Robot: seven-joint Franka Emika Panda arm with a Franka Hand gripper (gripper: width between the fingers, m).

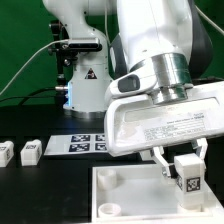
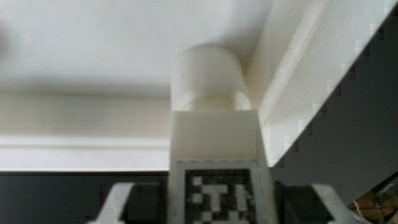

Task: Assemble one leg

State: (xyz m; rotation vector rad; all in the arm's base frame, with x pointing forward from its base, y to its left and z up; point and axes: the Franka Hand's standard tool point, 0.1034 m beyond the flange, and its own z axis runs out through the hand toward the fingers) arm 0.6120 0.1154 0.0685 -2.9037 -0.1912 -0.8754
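My gripper [image 1: 184, 160] is shut on the leg [image 1: 187, 172], a small white square post with a black-and-white tag. It holds the leg upright over the right part of the large flat white board [image 1: 125, 195] near the front. In the wrist view the leg [image 2: 217, 150] runs out from between my fingers [image 2: 128, 203], tag toward the camera. Its round peg end [image 2: 208, 80] points at the board [image 2: 107, 60] close to the raised edge. I cannot tell whether the peg touches the board.
Two more white legs with tags [image 1: 5, 151] [image 1: 30, 151] lie on the dark table at the exterior view's left. The marker board [image 1: 88, 143] lies behind the large board. The arm's base [image 1: 85, 70] stands at the back.
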